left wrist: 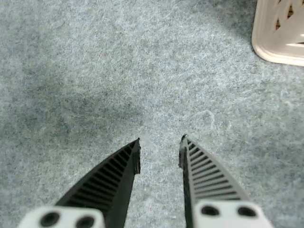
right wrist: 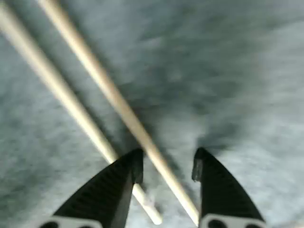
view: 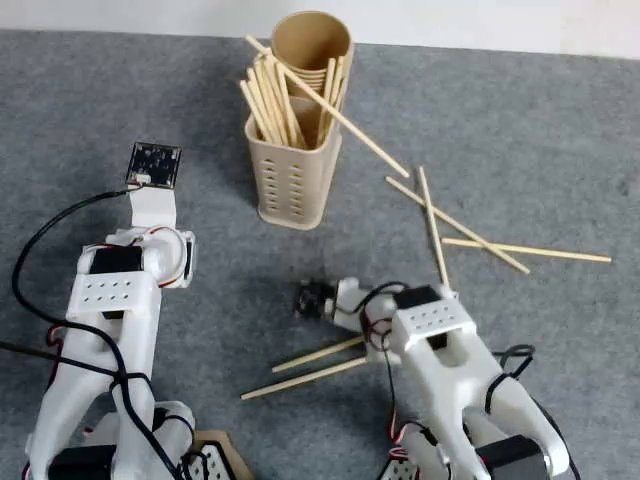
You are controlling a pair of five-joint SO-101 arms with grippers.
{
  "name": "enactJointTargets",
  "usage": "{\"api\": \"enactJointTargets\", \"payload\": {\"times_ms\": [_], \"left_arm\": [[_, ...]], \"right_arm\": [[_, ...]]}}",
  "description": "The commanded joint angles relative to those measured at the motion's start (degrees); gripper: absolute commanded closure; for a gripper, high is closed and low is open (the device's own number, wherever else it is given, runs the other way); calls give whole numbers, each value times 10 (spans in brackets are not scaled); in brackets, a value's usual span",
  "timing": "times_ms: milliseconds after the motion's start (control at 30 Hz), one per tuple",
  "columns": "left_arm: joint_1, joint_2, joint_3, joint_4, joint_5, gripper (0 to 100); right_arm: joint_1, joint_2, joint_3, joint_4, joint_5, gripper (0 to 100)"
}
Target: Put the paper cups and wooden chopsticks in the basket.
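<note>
A beige perforated basket (view: 295,180) stands at the back centre, holding stacked paper cups (view: 312,45) and several wooden chopsticks (view: 272,100); one long chopstick (view: 350,125) leans out of it to the right. Two chopsticks (view: 320,353) lie just left of the right arm (view: 430,320). In the right wrist view my right gripper (right wrist: 166,164) is open low over the carpet, with one chopstick (right wrist: 118,104) running between its fingers and a second chopstick (right wrist: 61,95) beside it. My left gripper (left wrist: 160,147) is open over bare carpet, and the basket's corner (left wrist: 280,33) lies ahead of it.
Three more chopsticks (view: 455,225) lie crossed on the grey carpet to the right of the basket. The left arm (view: 115,300) stands at the left with black cables (view: 40,240) looping beside it. A pale wall strip (view: 500,25) borders the far edge.
</note>
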Motion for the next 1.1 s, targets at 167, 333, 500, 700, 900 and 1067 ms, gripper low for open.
{"api": "enactJointTargets", "payload": {"times_ms": [167,333,500,700,900,1067], "left_arm": [[-4,-17,-2,-9,-4,835],[-4,-17,-2,-9,-4,835],[-4,-17,-2,-9,-4,835],[-4,-17,-2,-9,-4,835],[-4,-17,-2,-9,-4,835],[-4,-17,-2,-9,-4,835]], "right_arm": [[-18,-67,29,104,14,825],[-34,-157,8,195,43,825],[-36,-199,15,209,42,825],[-36,-202,80,182,41,825],[-34,-201,110,106,28,825],[-34,-201,107,81,-40,825]]}}
